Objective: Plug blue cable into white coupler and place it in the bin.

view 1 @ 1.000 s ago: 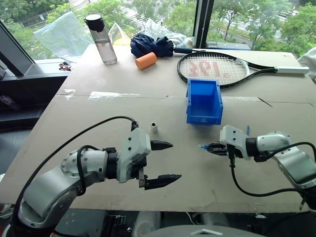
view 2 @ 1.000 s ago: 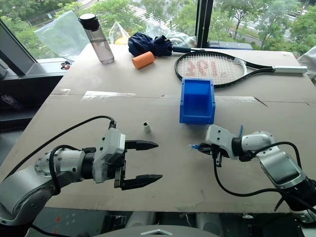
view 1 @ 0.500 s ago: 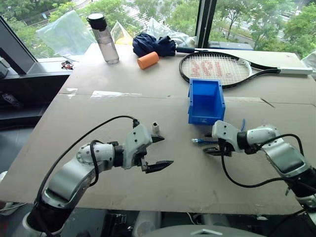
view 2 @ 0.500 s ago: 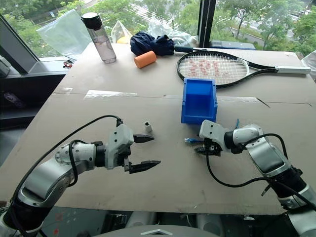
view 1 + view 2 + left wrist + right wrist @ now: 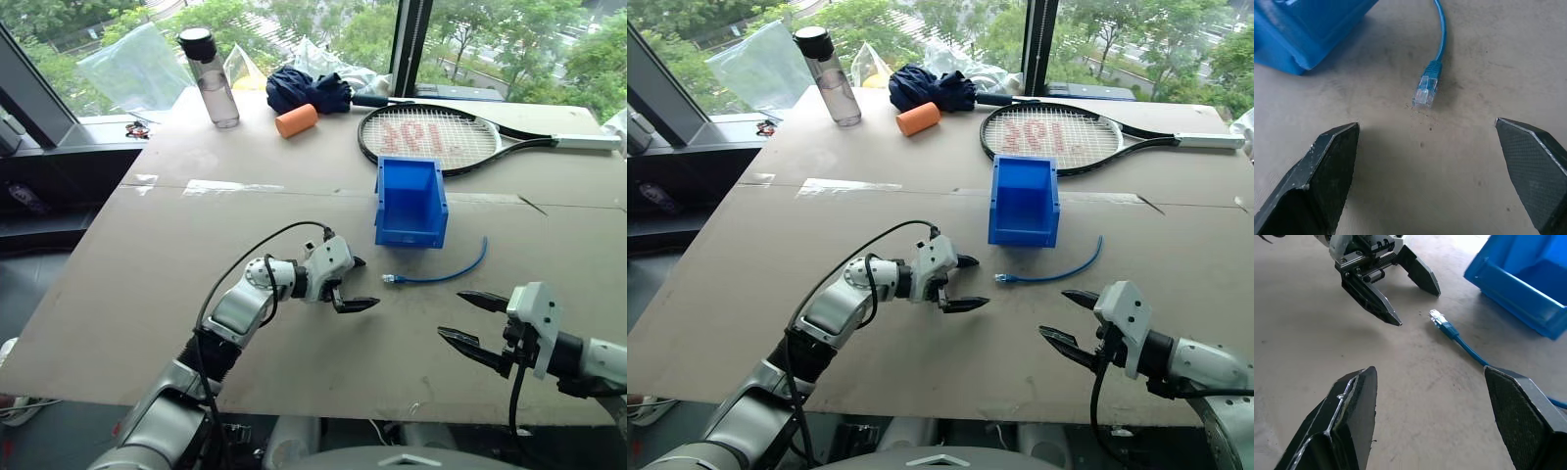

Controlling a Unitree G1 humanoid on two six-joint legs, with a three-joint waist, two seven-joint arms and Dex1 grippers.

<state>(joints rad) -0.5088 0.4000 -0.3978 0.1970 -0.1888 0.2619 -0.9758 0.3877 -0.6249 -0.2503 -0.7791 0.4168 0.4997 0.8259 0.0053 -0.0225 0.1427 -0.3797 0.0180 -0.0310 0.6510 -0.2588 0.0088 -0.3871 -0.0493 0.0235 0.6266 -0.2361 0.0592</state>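
Brown tabletop point(image 5: 196, 255) by the windows carries everything I see; the bin point(image 5: 410, 202) stands upright mid-table; the blue cable point(image 5: 441, 271) lies loose just in front of it, clear plug toward my left gripper point(image 5: 357, 284), whose fingers gape empty near that plug; my right gripper point(image 5: 471, 320), farther in front of the bin, also spreads empty.
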